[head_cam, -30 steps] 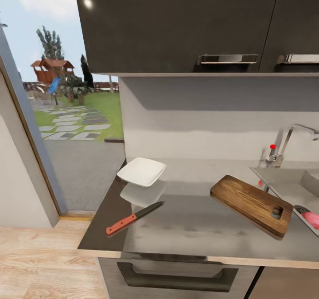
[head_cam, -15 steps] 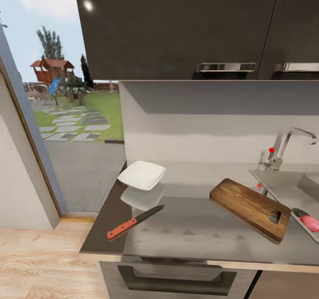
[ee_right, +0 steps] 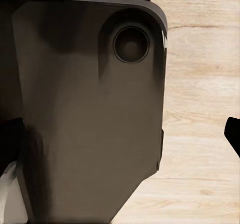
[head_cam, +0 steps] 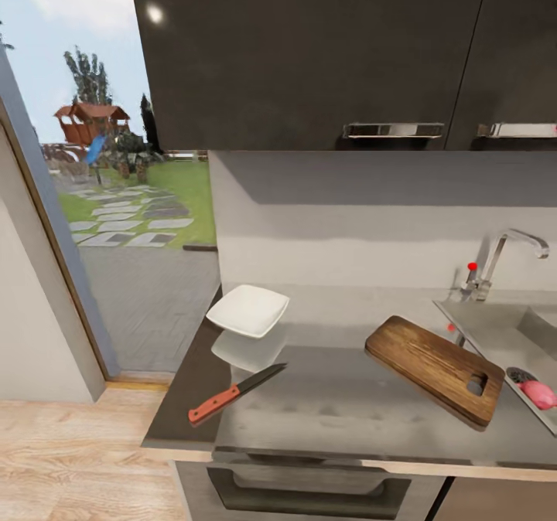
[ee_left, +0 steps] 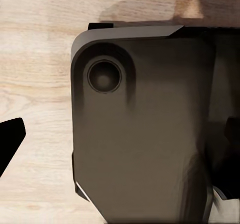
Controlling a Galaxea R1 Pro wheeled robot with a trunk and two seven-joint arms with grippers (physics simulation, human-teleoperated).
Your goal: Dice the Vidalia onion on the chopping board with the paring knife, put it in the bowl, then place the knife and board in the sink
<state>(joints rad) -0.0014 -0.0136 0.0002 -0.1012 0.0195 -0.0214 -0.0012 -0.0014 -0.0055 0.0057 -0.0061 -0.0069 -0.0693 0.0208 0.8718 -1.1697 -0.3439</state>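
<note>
Nothing of the job looks done yet, judging by how things lie. Going from left to right in the head view: the knife point(head_cam: 236, 392) lies flat near the left end of the countertop point(head_cam: 348, 405), its red-orange handle toward the front edge and its dark blade pointing back toward the bowl point(head_cam: 247, 311), which sits empty and white just behind it near the wall. Well to the right, apart from both, the chopping board point(head_cam: 433, 368) lies at an angle with nothing on it, its slot handle at the end nearest the sink point(head_cam: 503, 335). The onion point(head_cam: 538, 394) is still down in the basin, close to the board's handle end, showing as a small pinkish-red lump beside a dark round drain; the view's right edge cuts it close, so its full shape is hard to read. All the steps remain: fetching the onion, dicing, filling the bowl, and putting knife and board in the sink. Both wrist views look down past the robot's dark body at the wood floor, so I cannot tell whether either gripper is wide or narrow.
</note>
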